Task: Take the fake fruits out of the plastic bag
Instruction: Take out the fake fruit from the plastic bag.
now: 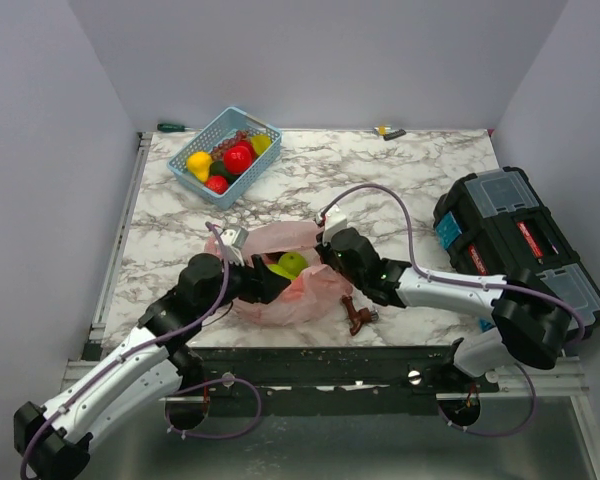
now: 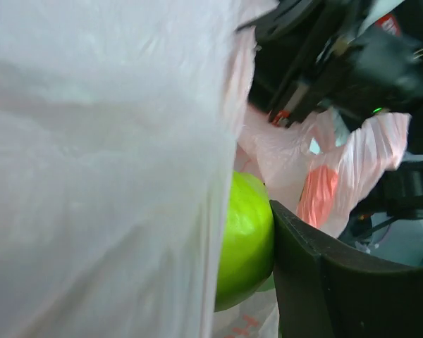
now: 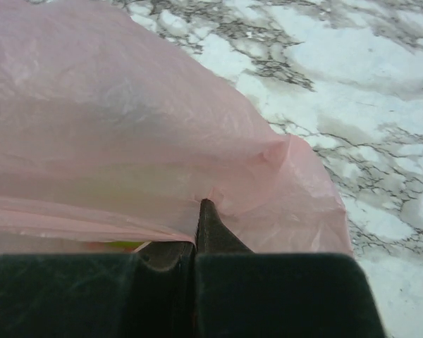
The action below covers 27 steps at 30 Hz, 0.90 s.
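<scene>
The pink plastic bag point(image 1: 302, 290) lies crumpled at the table's near middle. My left gripper point(image 1: 272, 272) reaches into its mouth. A green apple point(image 2: 247, 236) sits pressed against the gripper's right finger point(image 2: 324, 282), and bag film hides the other finger. The same apple point(image 1: 293, 263) shows in the bag's opening from above. My right gripper point(image 3: 201, 211) is shut on a fold of the bag point(image 3: 127, 141) at its far right edge and holds it up. Other fake fruits lie in the light blue basket point(image 1: 208, 135): a yellow one point(image 1: 198, 162), two red ones point(image 1: 238, 157) and a yellow-green one point(image 1: 261, 143).
A small brown tap-like piece point(image 1: 358, 316) lies just right of the bag near the front edge. A black toolbox point(image 1: 520, 245) fills the right side. A green-handled screwdriver point(image 1: 170, 127) and a small yellow item point(image 1: 388, 131) lie at the back edge.
</scene>
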Tool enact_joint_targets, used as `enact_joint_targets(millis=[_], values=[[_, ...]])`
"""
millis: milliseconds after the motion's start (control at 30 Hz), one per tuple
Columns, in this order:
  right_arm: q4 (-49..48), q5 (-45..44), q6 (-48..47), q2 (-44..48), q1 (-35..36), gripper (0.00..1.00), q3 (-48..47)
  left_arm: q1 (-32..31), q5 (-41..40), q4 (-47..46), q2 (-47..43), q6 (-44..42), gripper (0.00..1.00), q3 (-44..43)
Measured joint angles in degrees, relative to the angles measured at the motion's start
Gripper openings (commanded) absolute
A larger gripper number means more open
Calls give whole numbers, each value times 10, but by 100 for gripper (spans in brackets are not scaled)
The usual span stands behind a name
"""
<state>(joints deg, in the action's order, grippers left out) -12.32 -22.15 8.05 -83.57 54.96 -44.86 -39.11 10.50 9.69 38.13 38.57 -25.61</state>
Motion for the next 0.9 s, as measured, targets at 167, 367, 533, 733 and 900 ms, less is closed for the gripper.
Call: enact_joint_targets(millis=[167, 367, 533, 733, 900], values=[[5, 86, -1, 24, -3, 1, 18, 0, -72, 33, -59, -2, 39, -23], [12, 200, 1, 94, -3, 1, 46, 0, -170, -18, -8, -10, 36, -9], [11, 250, 7, 116, -3, 1, 60, 0, -236, -85, 53, -24, 36, 9], [24, 193, 36, 52, -2, 1, 57, 1, -206, -174, 70, -24, 36, 9], [44, 107, 75, 2, -16, 1, 36, 1, -121, -151, -8, -16, 33, -2]])
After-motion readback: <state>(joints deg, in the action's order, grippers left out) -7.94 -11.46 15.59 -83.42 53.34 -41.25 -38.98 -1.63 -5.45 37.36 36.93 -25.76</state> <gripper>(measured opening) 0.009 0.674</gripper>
